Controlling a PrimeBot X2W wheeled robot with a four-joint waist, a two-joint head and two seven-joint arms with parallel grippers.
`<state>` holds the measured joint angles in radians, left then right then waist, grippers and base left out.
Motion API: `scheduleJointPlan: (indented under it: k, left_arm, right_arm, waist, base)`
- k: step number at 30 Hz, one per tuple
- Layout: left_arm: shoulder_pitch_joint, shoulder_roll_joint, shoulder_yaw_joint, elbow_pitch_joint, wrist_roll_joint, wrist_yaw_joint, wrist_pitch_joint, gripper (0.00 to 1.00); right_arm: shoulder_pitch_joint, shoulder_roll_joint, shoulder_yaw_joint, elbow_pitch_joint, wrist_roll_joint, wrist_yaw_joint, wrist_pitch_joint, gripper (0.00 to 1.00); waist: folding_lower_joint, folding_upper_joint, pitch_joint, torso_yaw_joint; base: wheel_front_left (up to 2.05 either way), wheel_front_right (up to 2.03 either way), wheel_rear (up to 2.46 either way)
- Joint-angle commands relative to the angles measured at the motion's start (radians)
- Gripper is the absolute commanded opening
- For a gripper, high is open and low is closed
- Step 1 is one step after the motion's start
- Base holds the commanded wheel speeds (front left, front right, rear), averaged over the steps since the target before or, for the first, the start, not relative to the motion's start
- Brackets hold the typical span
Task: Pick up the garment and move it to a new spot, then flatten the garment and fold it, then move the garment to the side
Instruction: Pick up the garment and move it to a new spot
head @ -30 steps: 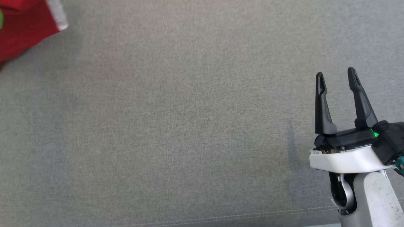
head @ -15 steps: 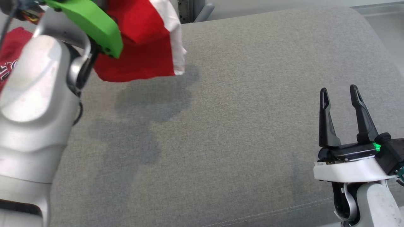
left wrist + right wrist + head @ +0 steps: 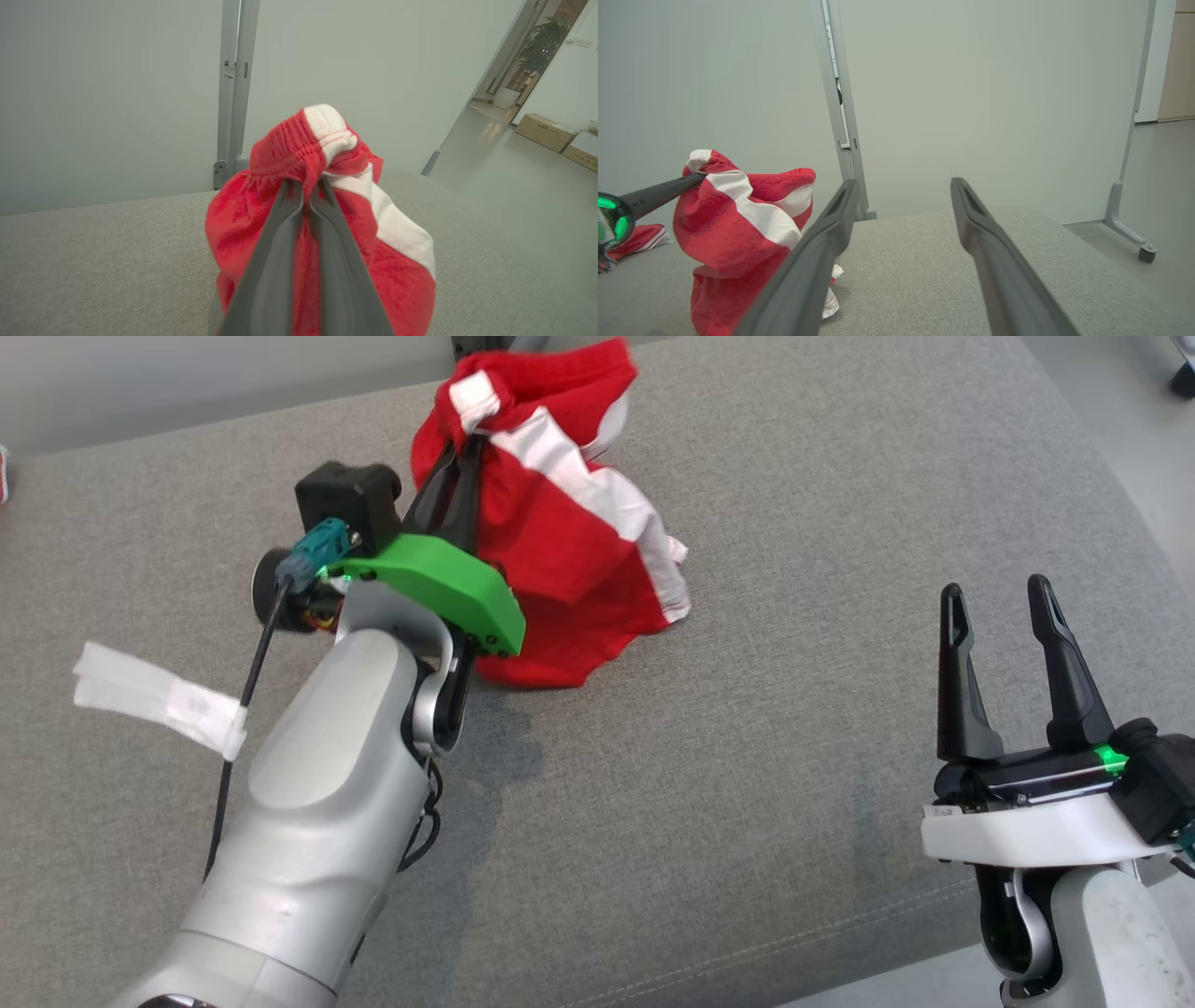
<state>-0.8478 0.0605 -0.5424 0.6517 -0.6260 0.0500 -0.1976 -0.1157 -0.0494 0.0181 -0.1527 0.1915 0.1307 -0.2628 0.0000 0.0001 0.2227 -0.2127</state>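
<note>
The garment is red cloth with white stripes and a gathered elastic band. It hangs bunched from my left gripper, and its lower folds rest on the grey cushion. In the left wrist view the two fingers of the left gripper are pressed together on the band of the garment. My right gripper stands open at the right with nothing between its fingers, well apart from the cloth. In the right wrist view the right gripper has the garment to its left.
A white tape tag hangs from the left arm's cable. Another piece of red cloth lies far left on the cushion. A grey post and a pale wall stand behind. The cushion's front seam runs close to the right arm.
The head camera has shifted. My left arm has carried the garment from the upper left toward the middle of the cushion, and its lower folds now touch the surface. The right gripper stays open.
</note>
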Motion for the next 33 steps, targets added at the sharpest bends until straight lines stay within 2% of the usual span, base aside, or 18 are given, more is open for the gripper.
scheduleJointPlan:
  k: [1, 8, 14, 16, 17, 25, 33]
  left_arm:
    - [0.022, 0.000, 0.008, 0.017, -0.013, 0.009, -0.012, 0.00]
    - [0.118, -0.003, 0.082, 0.178, -0.070, 0.029, -0.063, 0.00]
    - [0.190, -0.005, 0.177, 0.191, -0.068, 0.018, -0.068, 0.00]
    - [0.214, -0.006, 0.201, 0.177, -0.052, 0.011, -0.068, 0.46]
    - [0.223, -0.006, 0.214, 0.167, -0.042, 0.009, -0.068, 1.00]
    - [0.322, -0.009, 0.259, 0.067, -0.001, -0.043, -0.067, 1.00]
    - [0.428, -0.009, 0.288, -0.059, 0.077, -0.053, -0.067, 1.00]
  right_arm:
    - [-0.013, -0.002, -0.003, -0.003, 0.008, 0.000, -0.003, 1.00]
    - [-0.019, -0.002, -0.011, 0.005, 0.009, 0.000, -0.003, 1.00]
    - [-0.021, -0.002, -0.016, 0.015, -0.008, 0.000, -0.003, 1.00]
    - [-0.019, -0.002, -0.015, 0.019, -0.011, 0.000, -0.003, 1.00]
    - [-0.017, -0.002, -0.013, 0.022, -0.012, 0.000, -0.003, 1.00]
    - [0.006, -0.002, -0.003, 0.055, -0.024, 0.000, -0.003, 1.00]
    - [0.032, -0.002, -0.004, 0.082, -0.033, 0.000, -0.003, 1.00]
  waist:
    - [0.0000, -0.0001, 0.021, -0.008]
    - [0.0000, -0.0001, 0.042, 0.015]
    - [0.0000, -0.0001, 0.030, 0.050]
    - [0.0000, -0.0001, 0.022, 0.061]
    - [0.0000, -0.0001, 0.017, 0.066]
    - [0.0000, -0.0001, -0.033, 0.092]
    - [0.0000, -0.0001, -0.084, 0.109]
  base:
    - [0.00, 0.00, 0.00]
    - [0.00, 0.00, 0.00]
    - [0.00, 0.00, 0.00]
    - [0.00, 0.00, 0.00]
    - [0.00, 0.00, 0.00]
    - [0.00, 0.00, 0.00]
    - [0.00, 0.00, 0.00]
